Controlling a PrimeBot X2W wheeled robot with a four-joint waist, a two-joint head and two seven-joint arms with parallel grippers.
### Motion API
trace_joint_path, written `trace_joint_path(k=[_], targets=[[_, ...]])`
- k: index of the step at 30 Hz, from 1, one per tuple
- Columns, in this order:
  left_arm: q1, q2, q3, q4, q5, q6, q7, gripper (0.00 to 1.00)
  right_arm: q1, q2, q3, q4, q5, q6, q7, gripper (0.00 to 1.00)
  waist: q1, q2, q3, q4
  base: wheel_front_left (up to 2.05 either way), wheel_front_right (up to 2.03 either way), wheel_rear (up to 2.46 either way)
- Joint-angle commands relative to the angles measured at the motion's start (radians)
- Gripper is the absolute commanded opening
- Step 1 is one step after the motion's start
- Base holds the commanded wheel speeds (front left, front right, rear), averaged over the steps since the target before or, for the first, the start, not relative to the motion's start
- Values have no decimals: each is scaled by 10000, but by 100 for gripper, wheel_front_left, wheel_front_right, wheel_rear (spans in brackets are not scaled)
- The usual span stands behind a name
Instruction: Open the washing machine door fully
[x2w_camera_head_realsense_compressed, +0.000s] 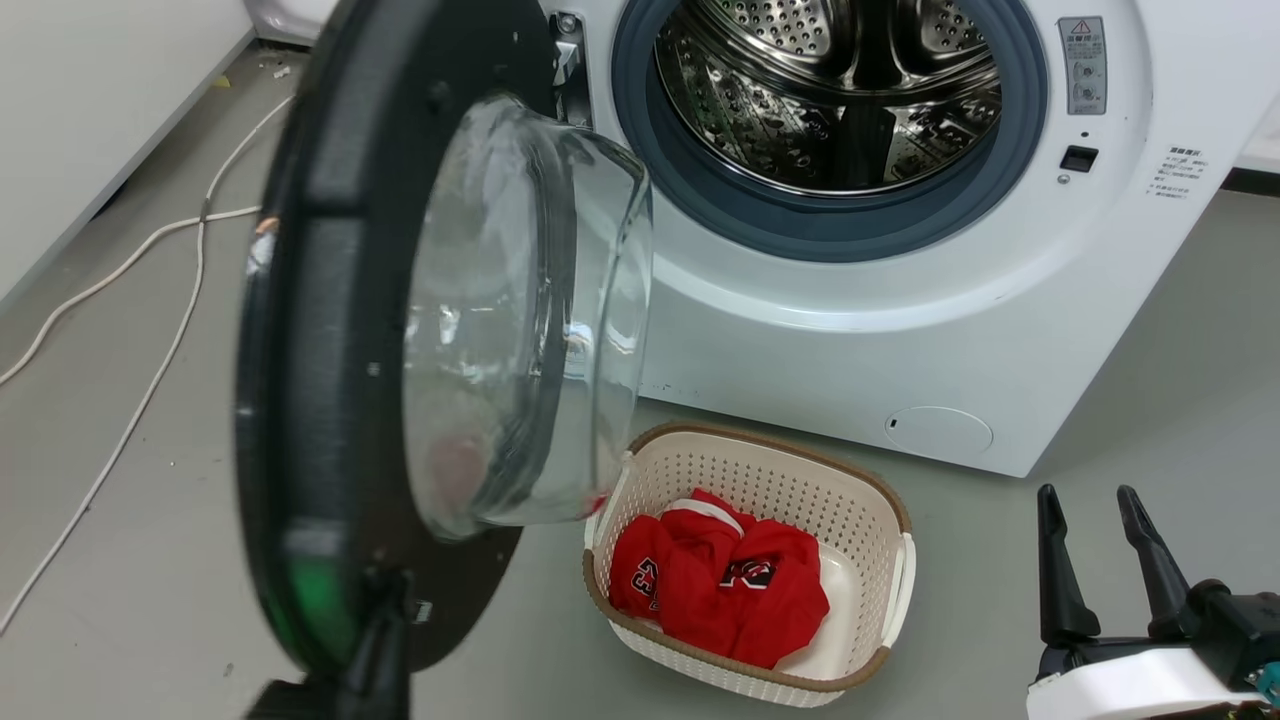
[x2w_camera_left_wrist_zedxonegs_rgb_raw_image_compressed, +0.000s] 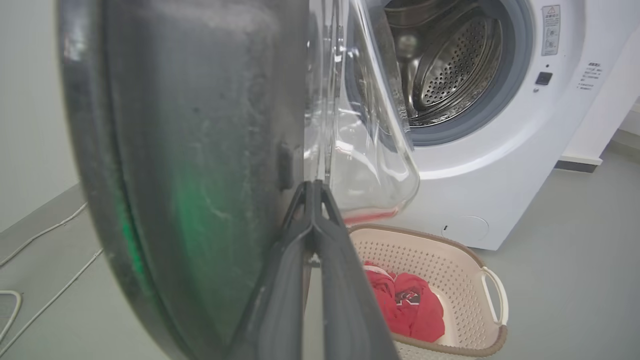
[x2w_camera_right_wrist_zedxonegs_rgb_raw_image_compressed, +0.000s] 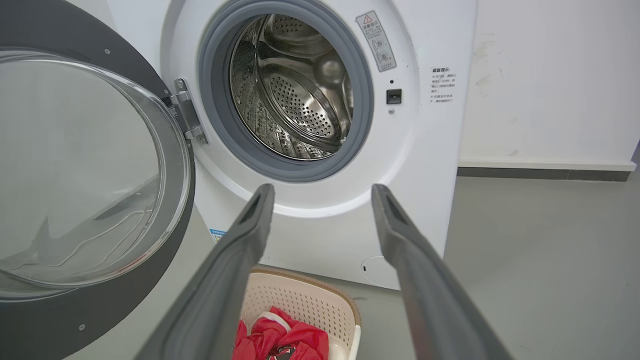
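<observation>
Grey floor, with white cables (x2w_camera_head_realsense_compressed: 150, 240) trailing off to the left of the washing machine (x2w_camera_head_realsense_compressed: 820, 340). A pale basket (x2w_camera_head_realsense_compressed: 760, 480) of red clothing (x2w_camera_head_realsense_compressed: 720, 580) sits on the floor just in front of the machine, below its steel drum (x2w_camera_head_realsense_compressed: 830, 90).

The washing machine door (x2w_camera_head_realsense_compressed: 320, 300) hangs from a hinge (x2w_camera_right_wrist_zedxonegs_rgb_raw_image_compressed: 187, 112) at the left of the drum opening. It stands out from the machine front at roughly a right angle, glass bowl facing the basket. Judged partly open, not fully.

Left gripper (x2w_camera_head_realsense_compressed: 385, 620): fingers pressed together, nothing seen between them. In the left wrist view the tips meet against the door's inner face, on the black ring beside the glass, low on the side far from the hinge. Right gripper (x2w_camera_head_realsense_compressed: 1087, 492): fingers spread and empty, low to the right of the machine, well apart from the door.

Recommendation – push outward with the closed tips and follow the door's arc around the hinge, so that they do not skid across the glossy ring. Keep contact on the black ring, off the glass. A steady, slow push is advised – the door may swing freely and leave the tips behind. The right arm has no work here and should hold clear.
</observation>
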Motion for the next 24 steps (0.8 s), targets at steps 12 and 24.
trace_joint_path(k=[12, 24], targets=[[-1106, 888, 2788, 1088, -818, 85, -89, 0, -418, 5, 111, -47, -88, -3, -19, 100, 0, 0, 426, -398, 0, 0, 0], [-2782, 1088, 5321, 3310, -883, -1016, -71, 0, -654, 5, 155, -16, -181, -3, -19, 100, 0, 0, 755, -684, 0, 0, 0]])
